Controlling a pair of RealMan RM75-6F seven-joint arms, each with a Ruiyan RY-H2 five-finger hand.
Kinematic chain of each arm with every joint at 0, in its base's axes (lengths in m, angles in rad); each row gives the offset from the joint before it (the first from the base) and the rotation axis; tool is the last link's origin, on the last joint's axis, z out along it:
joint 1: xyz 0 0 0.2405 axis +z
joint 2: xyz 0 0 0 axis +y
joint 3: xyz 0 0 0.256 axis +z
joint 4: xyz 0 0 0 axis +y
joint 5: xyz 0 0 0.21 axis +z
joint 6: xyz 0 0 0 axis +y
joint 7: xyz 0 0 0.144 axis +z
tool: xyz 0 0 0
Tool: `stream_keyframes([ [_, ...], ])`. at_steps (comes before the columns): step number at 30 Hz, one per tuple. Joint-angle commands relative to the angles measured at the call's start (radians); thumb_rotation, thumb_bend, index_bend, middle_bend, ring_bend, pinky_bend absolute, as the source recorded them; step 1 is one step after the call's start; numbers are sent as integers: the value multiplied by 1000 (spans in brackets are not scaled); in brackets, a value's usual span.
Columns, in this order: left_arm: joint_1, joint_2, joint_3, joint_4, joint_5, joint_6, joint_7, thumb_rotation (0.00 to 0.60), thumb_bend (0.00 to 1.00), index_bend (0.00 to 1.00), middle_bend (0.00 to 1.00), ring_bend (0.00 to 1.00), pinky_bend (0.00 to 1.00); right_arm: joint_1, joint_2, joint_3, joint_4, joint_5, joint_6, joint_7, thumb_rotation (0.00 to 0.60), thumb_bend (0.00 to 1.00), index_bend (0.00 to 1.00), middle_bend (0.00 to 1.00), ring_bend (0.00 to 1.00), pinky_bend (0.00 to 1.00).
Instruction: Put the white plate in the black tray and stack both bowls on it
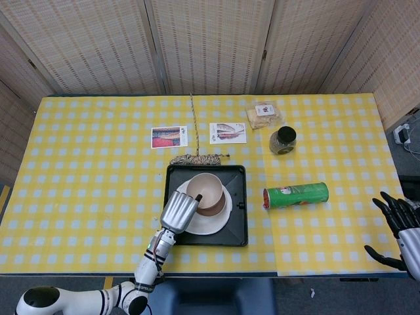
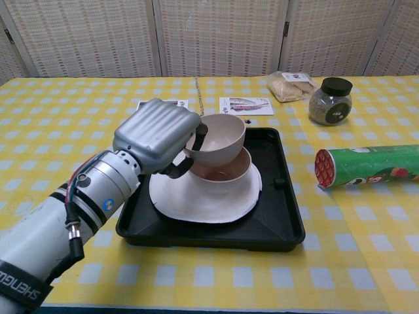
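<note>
Bowls are nearly stacked: the silver left hand point(image 2: 159, 134) grips the upper beige ceramic bowl point(image 2: 219, 139) by its rim, settling it into the lower pink-tinted bowl point(image 2: 226, 180) on the round white plate point(image 2: 196, 203) inside the black rectangular tray point(image 2: 281, 226). Judged next: lower, then release. Off at the table's edge, the dark right hand point(image 1: 400, 226) is spread and holds nothing.

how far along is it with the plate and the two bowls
Done: the white plate lies in the black tray, and the first bowl sits on it. In hand: the left hand grips the second bowl, which is partly nested in the first and tilted. Left: settle it level and let go. The right hand is off at the table edge, holding nothing.
</note>
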State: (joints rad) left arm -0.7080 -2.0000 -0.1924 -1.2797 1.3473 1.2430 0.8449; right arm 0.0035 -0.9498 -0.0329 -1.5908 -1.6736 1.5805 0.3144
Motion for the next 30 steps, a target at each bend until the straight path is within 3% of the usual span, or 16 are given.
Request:
stream_keyframes([
  [1,-3,-8,4,10,-1,-5,6,600,471,609,1000,1000,1000,1,1,1,0,2,-1,2,600,238,0,0,0,0],
  [11,0,-29,24,33,11,0,33,600,470,584,1000,1000,1000,3,4,1,3,0,-1,7,600,238,0,0,0,0],
  [18,7,-24,32,36,19,6,46,600,470,520,1000,1000,1000,5,7,-1,-4,3,-8,-4,600,238,0,0,0,0],
  [21,15,-9,39,12,37,25,40,600,412,456,1000,1000,1000,4,4,-1,-4,2,-6,-6,600,238,0,0,0,0],
  [24,45,54,49,-71,53,63,35,600,340,358,1000,1000,1000,3,1,-3,-2,-6,0,-10,600,239,0,0,0,0],
  [30,145,298,36,-319,15,138,9,600,329,298,1000,1000,1000,7,2,-17,-1,-38,0,1,600,238,0,0,0,0],
])
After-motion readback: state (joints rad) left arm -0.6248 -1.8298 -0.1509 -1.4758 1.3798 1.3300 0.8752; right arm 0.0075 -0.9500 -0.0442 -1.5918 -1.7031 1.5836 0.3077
